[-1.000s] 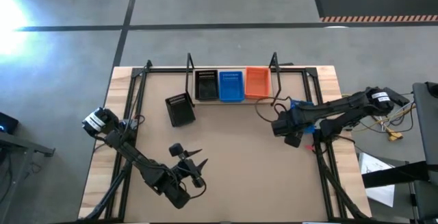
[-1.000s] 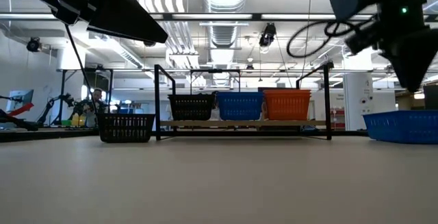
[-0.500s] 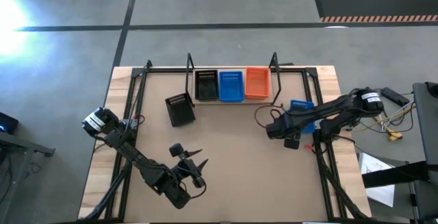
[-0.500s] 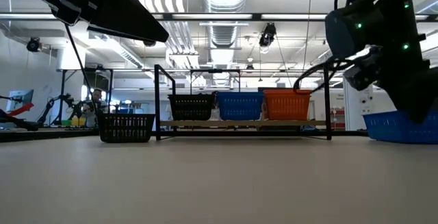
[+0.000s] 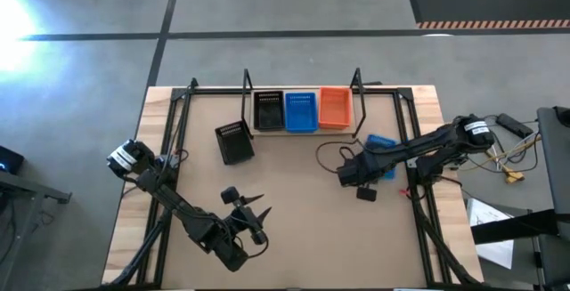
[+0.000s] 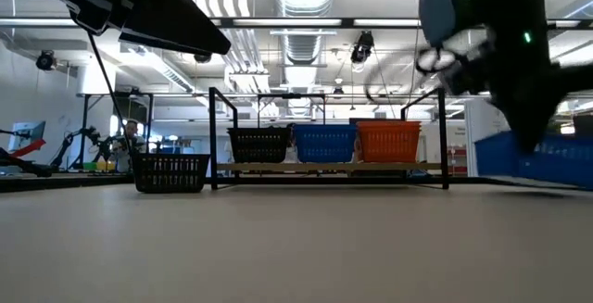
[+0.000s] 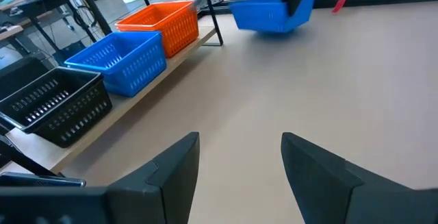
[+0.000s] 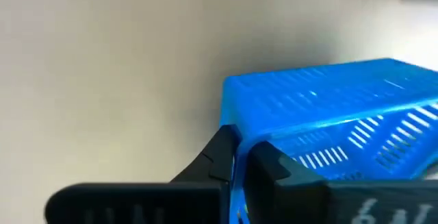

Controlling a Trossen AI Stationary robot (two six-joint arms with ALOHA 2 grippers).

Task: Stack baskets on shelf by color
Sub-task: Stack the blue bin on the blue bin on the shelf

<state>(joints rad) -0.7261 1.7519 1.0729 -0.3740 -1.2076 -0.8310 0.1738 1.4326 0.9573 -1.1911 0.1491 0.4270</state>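
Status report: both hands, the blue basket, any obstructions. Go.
Right hand shut on loose blue basket, lifted off table. Left hand open, idle, near front. Shelf holds black, blue, orange baskets; spare black basket stands aside, path clear.

Brown tabletop [image 5: 294,211]; grey floor [image 5: 294,6] with striped hazard mat [image 5: 488,6]; person [image 6: 130,141] at far benches.

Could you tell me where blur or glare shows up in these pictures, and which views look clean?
In the low view the right arm and its blue plastic mesh basket smear with motion, while ceiling lights glare overhead. The high view has a bright glare patch on the floor at its left edge. The left wrist view is sharp on the orange-red mesh basket. In the right wrist view the near fingers look soft.
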